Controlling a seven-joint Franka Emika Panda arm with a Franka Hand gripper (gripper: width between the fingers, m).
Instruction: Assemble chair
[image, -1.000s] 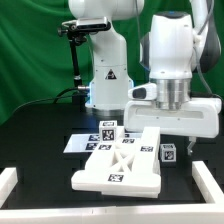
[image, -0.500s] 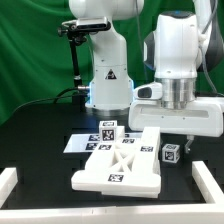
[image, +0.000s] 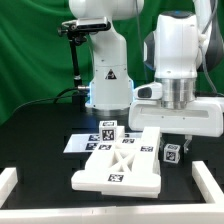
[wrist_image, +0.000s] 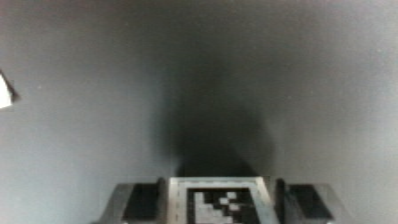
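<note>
one large white chair assembly (image: 120, 167) is seen lying on the black table (image: 40, 150), near the middle of the exterior view, with an x-shaped relief on its top and a square tag on its front edge. two small tagged white blocks can be counted by it: one (image: 106, 130) just behind it, and one small cube (image: 170, 153) at the exterior view's right, beside the assembly. a flat marker board (image: 78, 142) is seen behind the assembly. the gripper (image: 178, 136) is at the small cube; whether its jaws are parted or closed cannot be told from there. in the wrist view a tagged white block (wrist_image: 222, 200) is seen between two dark fingers (wrist_image: 125, 202), contact unclear. no readable writing is shown; only black-and-white tag patterns are visible.
</note>
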